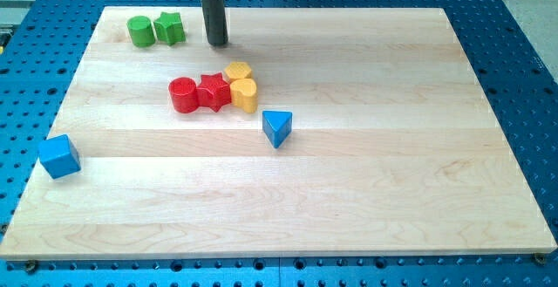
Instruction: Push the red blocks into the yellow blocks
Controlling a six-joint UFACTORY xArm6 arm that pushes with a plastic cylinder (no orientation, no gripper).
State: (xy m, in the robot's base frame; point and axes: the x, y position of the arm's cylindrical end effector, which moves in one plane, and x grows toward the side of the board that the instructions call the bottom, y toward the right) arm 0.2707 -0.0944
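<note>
A red cylinder and a red star block sit side by side, touching, left of the board's centre. The star touches two yellow blocks on its right: a yellow hexagon-like block above and a yellow rounded block below. My tip is at the view's top, above the red star and left of the upper yellow block, apart from all of them. It stands just right of the green blocks.
A green cylinder and a green star block sit at the top left. A blue triangular block lies below right of the yellow blocks. A blue cube sits at the wooden board's left edge.
</note>
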